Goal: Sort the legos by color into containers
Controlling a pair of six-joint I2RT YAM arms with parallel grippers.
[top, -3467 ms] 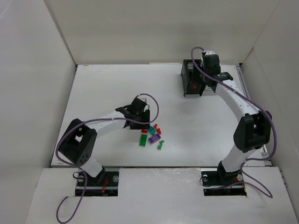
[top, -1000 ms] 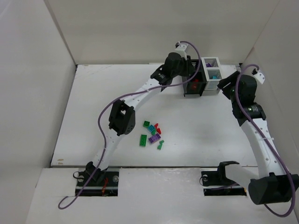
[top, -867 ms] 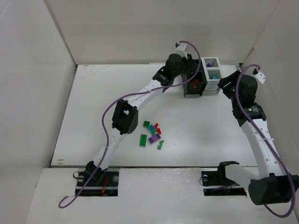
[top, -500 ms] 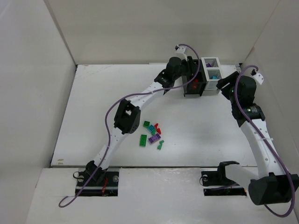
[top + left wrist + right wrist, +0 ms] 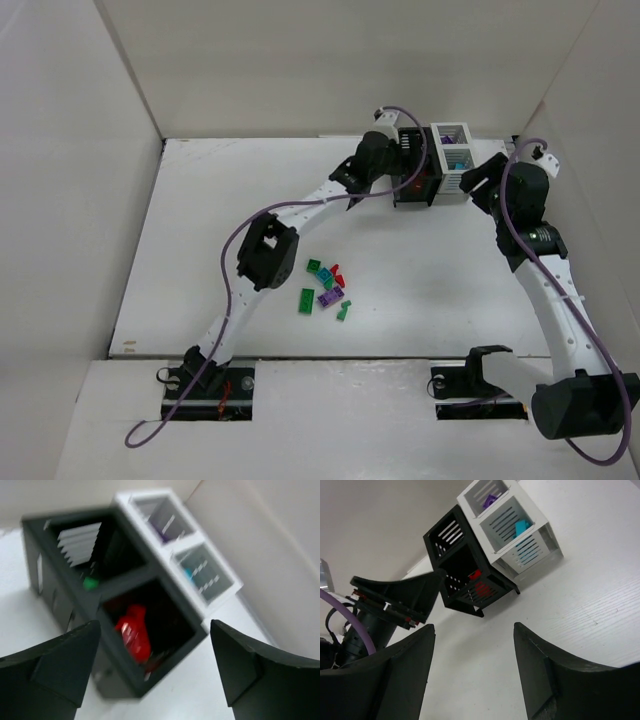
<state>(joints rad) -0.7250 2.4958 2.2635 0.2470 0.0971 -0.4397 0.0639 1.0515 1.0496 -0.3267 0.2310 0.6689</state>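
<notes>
The containers are joined slatted bins, a black pair (image 5: 424,192) and a white pair (image 5: 455,127), at the table's far right. My left gripper (image 5: 407,167) hovers open over the black pair (image 5: 60,600). Below its jaws a red lego (image 5: 134,632) lies in the near black bin, and a green one (image 5: 90,583) sits in the far black bin. A purple lego (image 5: 490,500) and a teal lego (image 5: 521,527) lie in the white bins (image 5: 540,540). My right gripper (image 5: 473,183) stands open and empty just right of the containers. Several loose legos (image 5: 326,287) lie mid-table.
The loose pile holds green (image 5: 306,300), teal, red and purple bricks. White walls close in the table at the back and both sides; the right wall (image 5: 590,150) runs close behind the right arm. In the right wrist view the left gripper's body (image 5: 395,597) shows beside the black bins.
My left gripper's jaws have opened above the black bin, and it has moved up and across from over the loose pile. The right arm has moved up and away from the bins. The loose pile has lost a red brick.
</notes>
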